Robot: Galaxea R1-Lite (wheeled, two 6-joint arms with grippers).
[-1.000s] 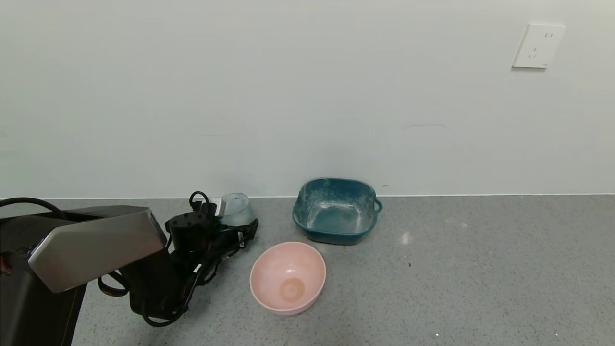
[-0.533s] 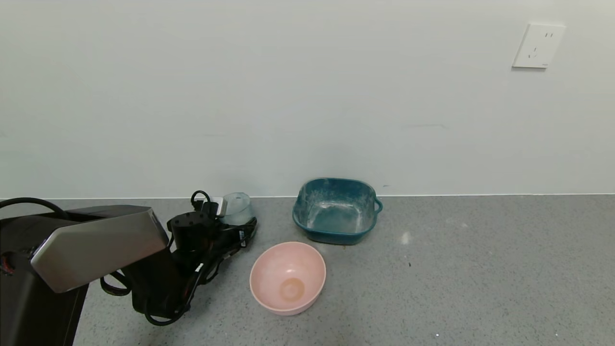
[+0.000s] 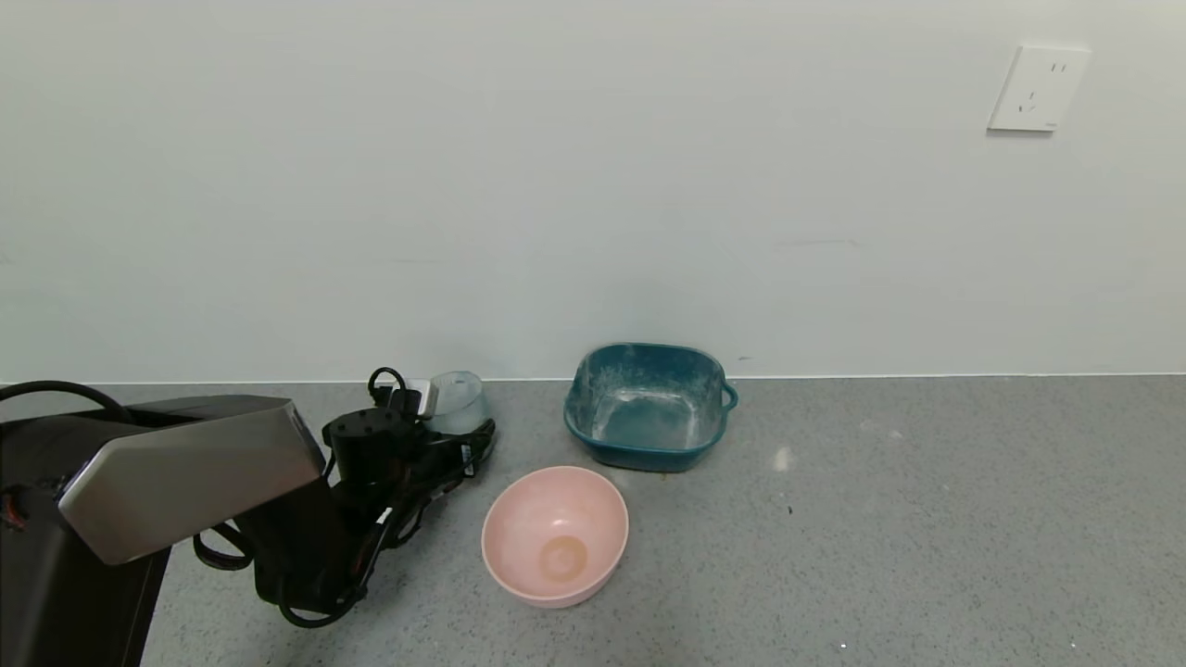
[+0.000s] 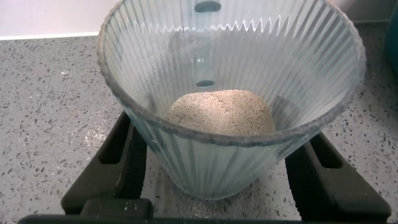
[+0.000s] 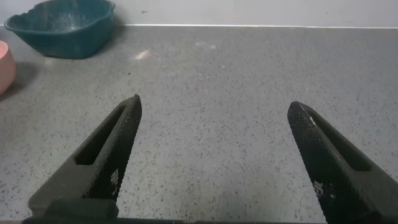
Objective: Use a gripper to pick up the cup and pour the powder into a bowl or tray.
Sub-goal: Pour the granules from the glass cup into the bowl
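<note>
The clear ribbed cup (image 3: 456, 400) stands on the grey counter at the back left, near the wall. In the left wrist view the cup (image 4: 211, 168) holds a pale heap of powder (image 4: 221, 112), and loose grains lie on the counter under it. My left gripper (image 3: 459, 424) has a black finger on each side of the cup (image 4: 127, 155), pressed against its lower wall. The teal square dish (image 3: 649, 352), dusted white inside, sits to the right of the cup; it also shows in the right wrist view (image 5: 59, 28). My right gripper (image 5: 214, 102) is open and empty over bare counter.
A round pink bowl (image 3: 554, 533) sits in front of the teal dish, close to my left arm's cables; its edge shows in the right wrist view (image 5: 3, 65). The wall runs just behind the cup and the dish. A wall socket (image 3: 1038, 88) is at the upper right.
My left gripper has closed onto the cup, and now grips it between the fingers. The dishes have not moved.
</note>
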